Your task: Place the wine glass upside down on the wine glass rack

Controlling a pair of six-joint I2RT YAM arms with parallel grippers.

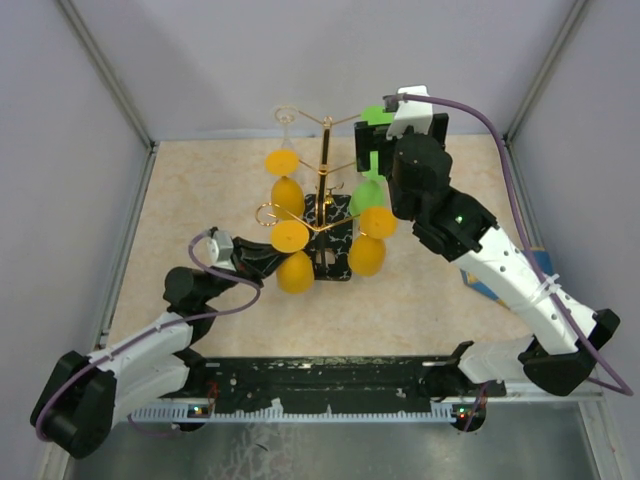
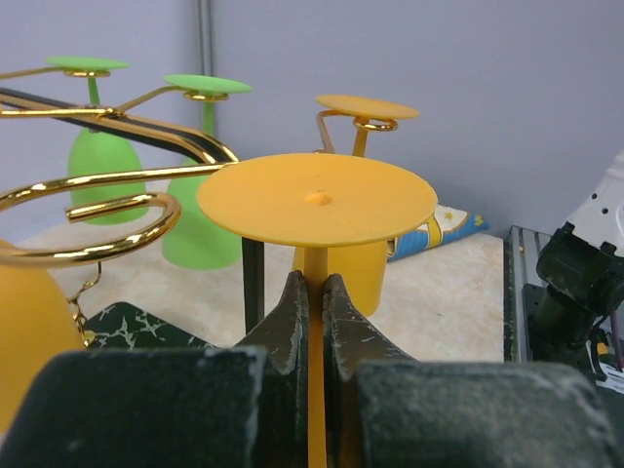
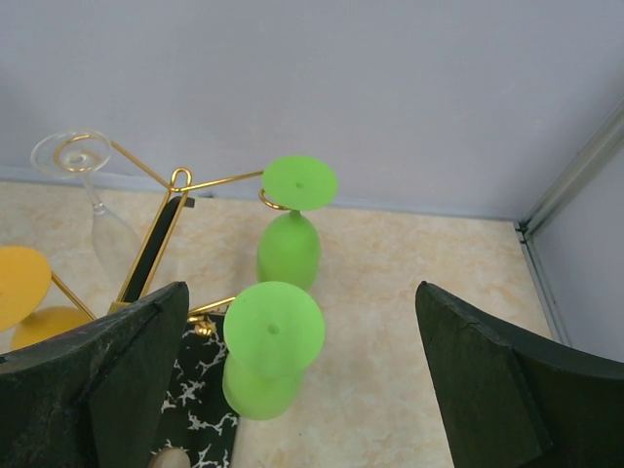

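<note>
My left gripper [image 1: 264, 262] is shut on the stem of a yellow wine glass [image 1: 293, 255], which is upside down with its foot up. In the left wrist view the fingers [image 2: 292, 322] pinch the thin stem just under the round foot [image 2: 317, 198]. The foot sits beside an empty curled arm [image 2: 97, 210] of the gold wine glass rack [image 1: 324, 160], not in it. My right gripper [image 1: 385, 140] is open high at the rack's far right. In its wrist view it [image 3: 300, 288] hovers over two green glasses [image 3: 273, 346] hanging from the rack [image 3: 219, 180].
Two more yellow glasses [image 1: 284, 180] [image 1: 371, 240] and a clear glass [image 1: 288, 118] hang on the rack, above its black veined base [image 1: 335, 265]. A blue and yellow object [image 1: 482, 285] lies right of the rack under the right arm. Grey walls enclose the table.
</note>
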